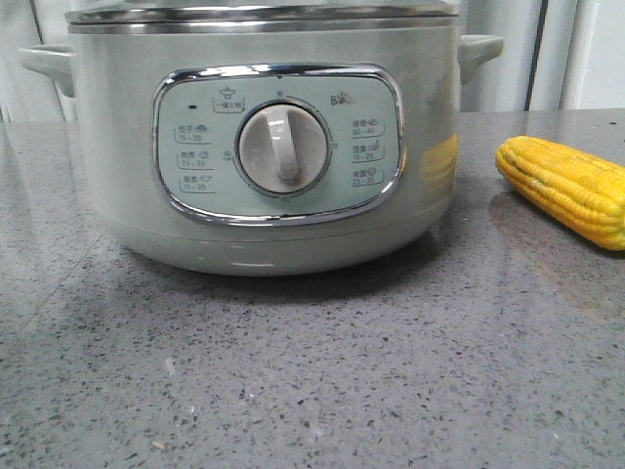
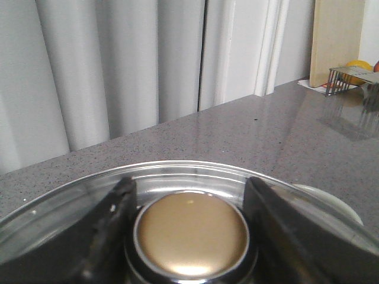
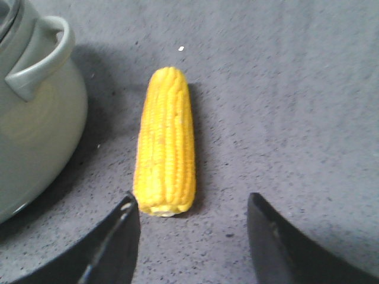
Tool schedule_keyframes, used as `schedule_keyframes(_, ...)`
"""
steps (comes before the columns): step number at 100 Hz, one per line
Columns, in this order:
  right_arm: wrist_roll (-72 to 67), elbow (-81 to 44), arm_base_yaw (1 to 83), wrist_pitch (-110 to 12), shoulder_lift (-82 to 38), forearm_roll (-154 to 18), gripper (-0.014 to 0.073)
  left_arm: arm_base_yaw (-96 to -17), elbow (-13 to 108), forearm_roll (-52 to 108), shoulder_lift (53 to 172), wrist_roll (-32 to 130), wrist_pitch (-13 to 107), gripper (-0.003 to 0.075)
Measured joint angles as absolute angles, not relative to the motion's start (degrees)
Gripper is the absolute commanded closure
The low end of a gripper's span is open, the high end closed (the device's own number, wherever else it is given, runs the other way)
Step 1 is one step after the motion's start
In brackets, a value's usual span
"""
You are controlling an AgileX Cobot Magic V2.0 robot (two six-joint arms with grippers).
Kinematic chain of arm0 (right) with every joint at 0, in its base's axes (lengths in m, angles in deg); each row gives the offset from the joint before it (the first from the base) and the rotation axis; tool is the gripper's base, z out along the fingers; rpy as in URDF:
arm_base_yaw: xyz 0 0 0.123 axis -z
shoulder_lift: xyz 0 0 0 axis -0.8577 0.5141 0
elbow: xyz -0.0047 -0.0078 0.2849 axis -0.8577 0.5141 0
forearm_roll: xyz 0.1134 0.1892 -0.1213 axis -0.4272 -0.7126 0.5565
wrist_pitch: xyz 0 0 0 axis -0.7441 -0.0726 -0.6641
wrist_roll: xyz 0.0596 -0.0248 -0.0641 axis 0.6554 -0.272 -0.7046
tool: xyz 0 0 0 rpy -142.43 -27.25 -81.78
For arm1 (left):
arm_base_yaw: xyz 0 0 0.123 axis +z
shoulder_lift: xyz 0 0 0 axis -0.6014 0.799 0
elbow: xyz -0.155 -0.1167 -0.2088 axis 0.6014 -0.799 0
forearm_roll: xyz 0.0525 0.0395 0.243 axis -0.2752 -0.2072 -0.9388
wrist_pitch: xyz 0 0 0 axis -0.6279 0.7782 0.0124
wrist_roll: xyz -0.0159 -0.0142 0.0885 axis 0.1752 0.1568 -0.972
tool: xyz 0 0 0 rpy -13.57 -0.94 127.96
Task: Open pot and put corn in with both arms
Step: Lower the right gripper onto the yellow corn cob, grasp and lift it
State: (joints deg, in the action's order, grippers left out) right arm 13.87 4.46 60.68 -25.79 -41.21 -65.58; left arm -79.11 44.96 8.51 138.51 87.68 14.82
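Note:
The pale green pot [image 1: 117,195] stands on the grey counter with its glass lid [image 1: 264,14] on. In the left wrist view my left gripper [image 2: 189,198] is open, with one finger on each side of the lid's gold knob [image 2: 192,234], just above the glass [image 2: 177,174]. The yellow corn [image 1: 566,186] lies on the counter to the right of the pot. In the right wrist view my right gripper [image 3: 192,204] is open and empty just above the counter, close to the near end of the corn [image 3: 166,142]. The pot's side handle [image 3: 41,53] is beside the corn. Neither gripper shows in the front view.
Grey speckled counter [image 1: 293,391]. White curtains hang behind the pot. A wire rack with fruit [image 2: 349,77] and a wooden board [image 2: 337,41] stand at the far corner of the counter.

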Motion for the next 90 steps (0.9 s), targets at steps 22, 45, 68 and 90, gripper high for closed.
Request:
schedule_keyframes(22,13.87,-4.59,57.92,-18.27,-25.48,-66.31,0.0218,-79.11,44.96,8.51,138.51,87.68,14.82,0.0741)
schedule_keyframes(45,13.87,-12.62,57.36,-15.91,-12.36,-66.96,0.0218,-79.23,44.96,8.51,138.51,87.68,14.72,0.0741)
schedule_keyframes(68,13.87,-15.94,57.36,-13.60,-4.10,-66.96,0.0218,-79.30,44.96,8.51,138.51,87.68,14.72,0.0741)
schedule_keyframes(90,13.87,-16.32,57.23,-11.57,0.46,-68.03,0.0226,-79.30,44.62,7.89,136.90,87.95,15.23,0.0741)
